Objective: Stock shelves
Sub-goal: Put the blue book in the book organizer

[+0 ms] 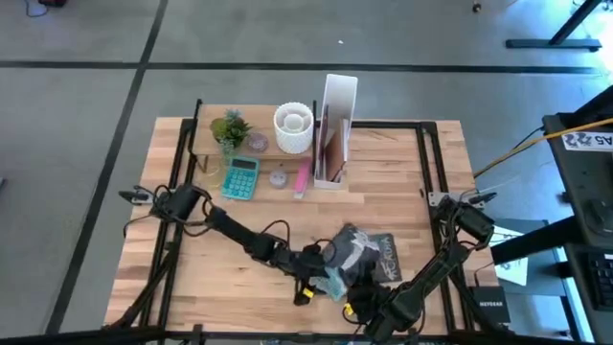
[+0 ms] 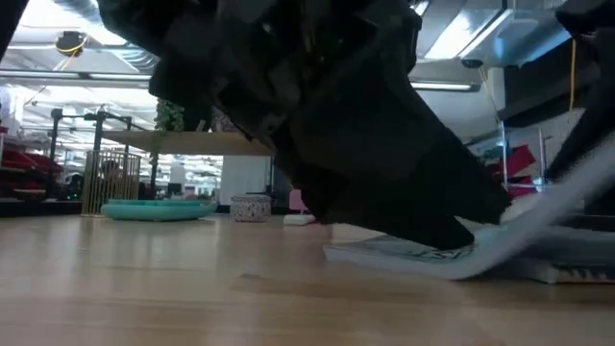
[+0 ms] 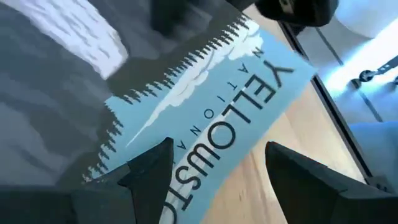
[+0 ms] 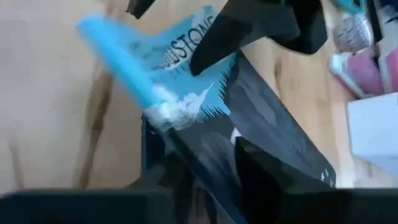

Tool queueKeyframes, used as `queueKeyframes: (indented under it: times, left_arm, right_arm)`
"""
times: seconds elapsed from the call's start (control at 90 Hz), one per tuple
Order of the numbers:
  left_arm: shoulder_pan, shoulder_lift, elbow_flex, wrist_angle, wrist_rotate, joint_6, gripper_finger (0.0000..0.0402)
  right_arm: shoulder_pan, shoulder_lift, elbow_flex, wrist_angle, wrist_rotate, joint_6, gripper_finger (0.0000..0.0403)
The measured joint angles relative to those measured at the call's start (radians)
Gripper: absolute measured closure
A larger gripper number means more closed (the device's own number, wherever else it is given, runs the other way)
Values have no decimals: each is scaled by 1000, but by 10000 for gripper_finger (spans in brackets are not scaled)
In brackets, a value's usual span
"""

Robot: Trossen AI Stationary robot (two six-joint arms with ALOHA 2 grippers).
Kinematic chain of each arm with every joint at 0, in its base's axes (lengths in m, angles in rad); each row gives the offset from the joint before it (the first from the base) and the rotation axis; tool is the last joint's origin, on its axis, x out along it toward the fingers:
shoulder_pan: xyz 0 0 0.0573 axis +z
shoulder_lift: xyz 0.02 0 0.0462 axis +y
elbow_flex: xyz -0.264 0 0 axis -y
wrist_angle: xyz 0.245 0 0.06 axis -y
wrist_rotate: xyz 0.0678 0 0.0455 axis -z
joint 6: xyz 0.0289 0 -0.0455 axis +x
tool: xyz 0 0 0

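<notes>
1. In the high view both arms bend inward and meet low in the frame, just right of centre: the left gripper [image 1: 330, 271] reaches in from the left and the right gripper [image 1: 369, 302] from the lower right, both over a Yellowstone booklet [image 1: 369, 257].
2. The left jaws stand spread above the booklet cover; the right jaws are clenched on the booklet's edge.
3. The shelves [image 1: 251, 144] sit in the upper centre, well apart from both grippers. They carry a small plant [image 1: 230, 128] and a white ribbed cup [image 1: 294, 128], with a teal calculator [image 1: 240, 178] below and a white file box [image 1: 335, 129] to the right.
</notes>
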Motion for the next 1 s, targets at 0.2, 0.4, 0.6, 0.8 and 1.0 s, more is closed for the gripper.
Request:
queueKeyframes:
  times: [0.2,0.4,0.6,0.8,1.0]
  left_arm:
    - [-64,-97,-8,-49,-131,79,167]
    - [-229,-340,5,-177,-497,255,167]
    - [-424,-484,5,-196,-1014,441,167]
    - [-514,-490,-2,-231,-1208,405,167]
    - [-515,-483,-49,-319,-1213,204,167]
  right_arm:
    - [1,-1,28,-18,8,134,388]
    - [-22,-2,26,96,293,223,398]
    - [-64,-61,26,163,719,268,401]
    - [-166,-156,26,166,791,289,401]
    - [-299,-180,26,177,795,285,402]
